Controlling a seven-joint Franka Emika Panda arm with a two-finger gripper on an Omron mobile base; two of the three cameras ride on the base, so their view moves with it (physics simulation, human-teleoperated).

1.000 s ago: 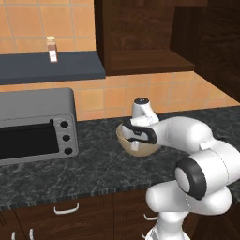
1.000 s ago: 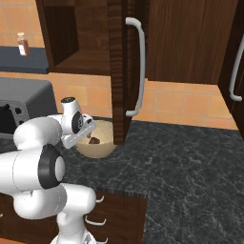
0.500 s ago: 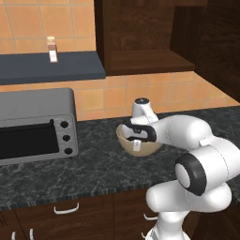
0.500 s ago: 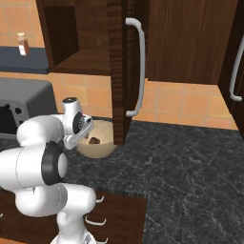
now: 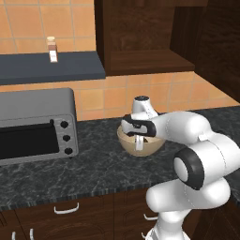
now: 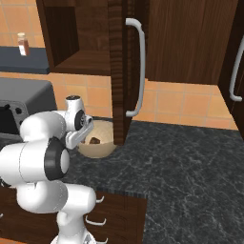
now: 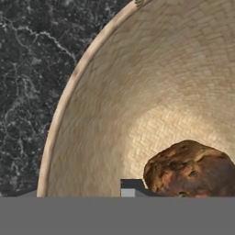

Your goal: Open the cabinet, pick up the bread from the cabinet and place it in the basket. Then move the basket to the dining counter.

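Gripper (image 5: 138,139) at basket (image 5: 126,143) rim, jaw state unclear. Bread (image 7: 190,169) lies inside basket on granite counter (image 6: 190,162). Advice: clamp rim wall squarely, lift level, avoid open cabinet door (image 6: 119,71).

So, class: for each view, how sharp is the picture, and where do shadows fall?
Left base view: evenly lit, sharp; cabinet interior dim. Right base view: basket is brightly lit. Hand view: close, slightly soft; the weave beside the bread is bright.

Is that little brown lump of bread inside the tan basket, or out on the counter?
Inside. The hand view shows the bread resting at the bottom of the basket, and the right base view shows it within the rim.
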